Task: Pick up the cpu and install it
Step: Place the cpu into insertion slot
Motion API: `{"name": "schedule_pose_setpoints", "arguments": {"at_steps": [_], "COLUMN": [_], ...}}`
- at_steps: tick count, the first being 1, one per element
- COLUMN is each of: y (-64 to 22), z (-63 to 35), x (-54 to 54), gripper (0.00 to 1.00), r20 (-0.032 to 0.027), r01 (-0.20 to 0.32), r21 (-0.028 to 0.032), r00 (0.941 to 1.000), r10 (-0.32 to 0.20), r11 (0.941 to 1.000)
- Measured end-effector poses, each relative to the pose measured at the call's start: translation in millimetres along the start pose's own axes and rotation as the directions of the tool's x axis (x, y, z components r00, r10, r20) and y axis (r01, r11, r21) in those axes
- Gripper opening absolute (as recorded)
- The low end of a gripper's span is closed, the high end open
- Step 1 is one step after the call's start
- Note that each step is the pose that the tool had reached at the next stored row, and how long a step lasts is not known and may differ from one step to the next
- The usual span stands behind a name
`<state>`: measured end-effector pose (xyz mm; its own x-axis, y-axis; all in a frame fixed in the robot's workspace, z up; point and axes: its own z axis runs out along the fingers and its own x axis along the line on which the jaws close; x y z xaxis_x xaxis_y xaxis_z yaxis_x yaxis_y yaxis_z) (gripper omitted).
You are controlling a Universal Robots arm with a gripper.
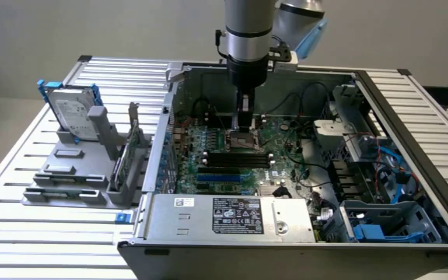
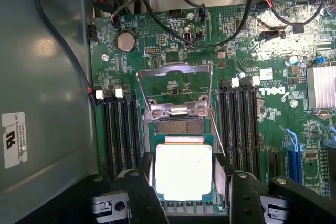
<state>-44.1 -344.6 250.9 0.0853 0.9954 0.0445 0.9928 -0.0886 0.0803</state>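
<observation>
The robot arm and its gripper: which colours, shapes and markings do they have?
The arm is a silver-grey cylinder with dark bands and a light blue joint cap. The gripper is black and narrow; its jaws are two black blocks with round screw heads. I can read no markings on them.

1. The cpu (image 2: pixel 184 171) has a bare metal top, smooth and bright enough to glare.
2. My gripper (image 2: pixel 188 203) has matt black fingers (image 2: pixel 142 195); whether plastic or coated metal, I cannot tell.
3. The motherboard (image 2: pixel 157 51) is green lacquered board with a slight sheen.
4. The socket frame (image 2: pixel 176 109) is bare shiny metal.
5. The case wall (image 2: pixel 42 77) is matt grey metal and carries a white paper label (image 2: pixel 14 139).
6. The table (image 1: pixel 21 175) is ribbed satin metal.
</observation>
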Motion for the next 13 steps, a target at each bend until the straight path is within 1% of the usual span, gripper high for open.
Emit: {"name": "schedule_pose_setpoints", "arguments": {"at_steps": [2, 8, 13], "y": [-0.5, -1.7, -2.4], "z": [3.7, 14.4, 22.0], "x": [-0.2, -0.7, -1.0], "gripper": [0.55, 0.55, 0.55], "r20": [-0.0008, -0.0029, -0.0057], "r01": [0.005, 0.026, 0.058], "r21": [-0.0033, -0.0091, -0.0116], "r00": [1.0, 0.9997, 0.9983], "r10": [-0.005, -0.026, -0.058], "r11": [1.0, 0.9996, 0.9983]}}
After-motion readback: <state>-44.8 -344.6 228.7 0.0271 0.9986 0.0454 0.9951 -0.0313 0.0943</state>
